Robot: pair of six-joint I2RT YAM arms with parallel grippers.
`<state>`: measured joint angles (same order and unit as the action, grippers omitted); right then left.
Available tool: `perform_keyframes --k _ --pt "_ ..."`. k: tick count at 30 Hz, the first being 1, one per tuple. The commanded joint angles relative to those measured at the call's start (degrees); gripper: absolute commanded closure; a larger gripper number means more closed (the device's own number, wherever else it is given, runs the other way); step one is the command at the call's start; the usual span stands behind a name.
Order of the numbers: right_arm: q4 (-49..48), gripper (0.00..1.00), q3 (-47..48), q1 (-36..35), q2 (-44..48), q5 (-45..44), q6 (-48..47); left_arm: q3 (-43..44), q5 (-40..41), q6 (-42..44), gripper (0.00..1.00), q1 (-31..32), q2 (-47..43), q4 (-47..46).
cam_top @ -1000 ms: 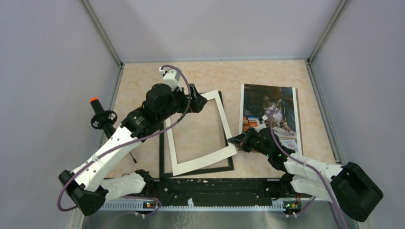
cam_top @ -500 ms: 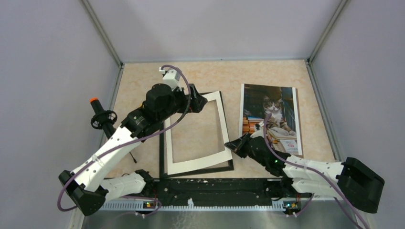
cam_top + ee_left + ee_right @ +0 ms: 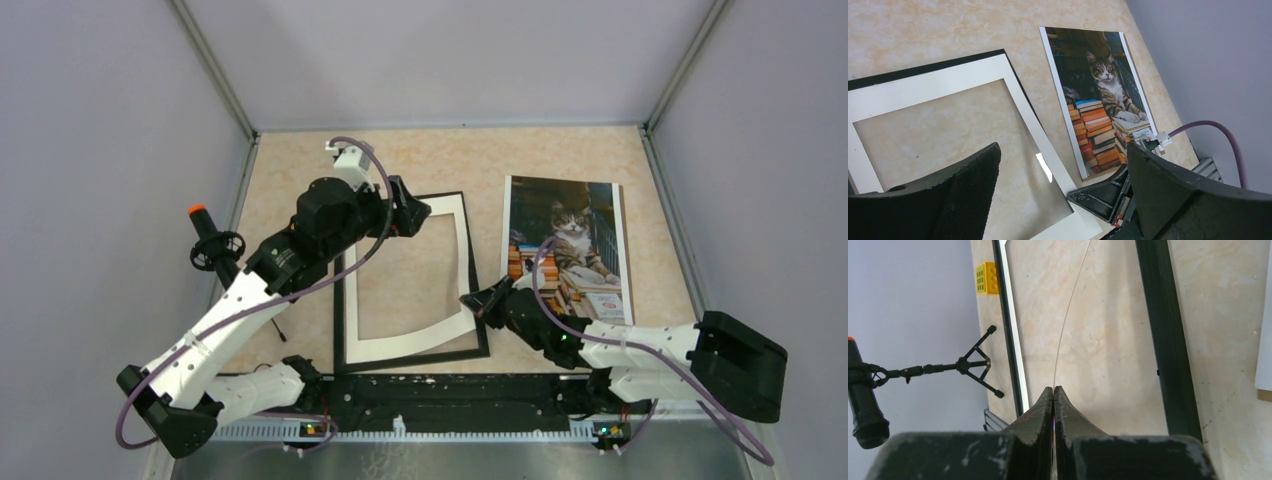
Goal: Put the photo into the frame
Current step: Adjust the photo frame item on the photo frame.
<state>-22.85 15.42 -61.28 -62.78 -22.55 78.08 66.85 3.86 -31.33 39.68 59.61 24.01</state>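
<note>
We see the photo (image 3: 570, 245) flat and face up, right of the frame (image 3: 412, 356), long axis running away from the bases. The right gripper (image 3: 476, 299) is nearest, fingers pinching the white mat (image 3: 400, 343) edge. The left gripper (image 3: 412, 215) is spread wide over the frame's far corner.

We are reaching our left arm (image 3: 245, 300) far forward over the table, holding the left gripper (image 3: 1063, 155) wide apart. We are stretching our right arm (image 3: 620, 345) low and leftward, pressing the right gripper (image 3: 1053, 390) fingers tight together.
</note>
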Motion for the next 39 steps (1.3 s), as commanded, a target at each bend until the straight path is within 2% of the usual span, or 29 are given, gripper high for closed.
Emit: perform_keyframes --k 1,11,16,22,24,27,30,31,34,35,39 --pt "-4.3 1.00 2.6 -2.0 -1.3 -3.2 -0.2 -0.3 0.0 0.7 0.02 0.1 -1.5 -1.7" --pt "-7.5 1.00 3.0 -3.8 -5.4 -2.6 -1.6 -0.7 -0.2 0.4 0.02 0.1 -1.7 -1.8" --pt "-6.1 1.00 3.7 -3.8 -6.7 -2.5 -2.7 -0.7 -0.4 0.4 0.01 0.1 -1.6 -1.9" --pt "2.6 0.68 6.6 -3.8 -7.8 -0.7 -4.6 -1.1 -0.2 0.4 0.02 0.1 -1.7 -2.0" --pt "10.9 0.53 9.6 -3.8 -7.5 -0.4 -5.9 -1.1 -0.3 0.6 0.02 0.1 -1.7 -2.1" --pt "22.0 0.24 13.5 -3.3 -6.8 0.3 -11.0 -1.4 -0.2 0.7 0.02 0.1 -1.8 -1.8" --pt "32.5 0.07 17.4 -2.4 -6.7 2.7 -18.0 -1.6 0.0 0.7 0.02 0.1 -1.8 -2.1" --pt "36.1 0.05 19.2 -1.9 -6.9 3.7 -20.1 -1.7 -0.1 0.7 0.02 0.1 -1.8 -2.1" --pt "43.7 0.04 22.1 -0.7 -6.3 4.5 -27.0 -1.8 -0.4 0.7 0.02 0.1 -1.6 -2.6" --pt "45.2 0.07 22.6 1.4 -5.9 5.7 -28.9 -1.7 -0.5 0.7 0.02 0.1 -1.5 -2.8" --pt "40.8 0.33 19.4 10.7 -2.9 15.2 -35.4 -2.0 -1.5 0.3 0.02 0.1 -1.2 -3.6"
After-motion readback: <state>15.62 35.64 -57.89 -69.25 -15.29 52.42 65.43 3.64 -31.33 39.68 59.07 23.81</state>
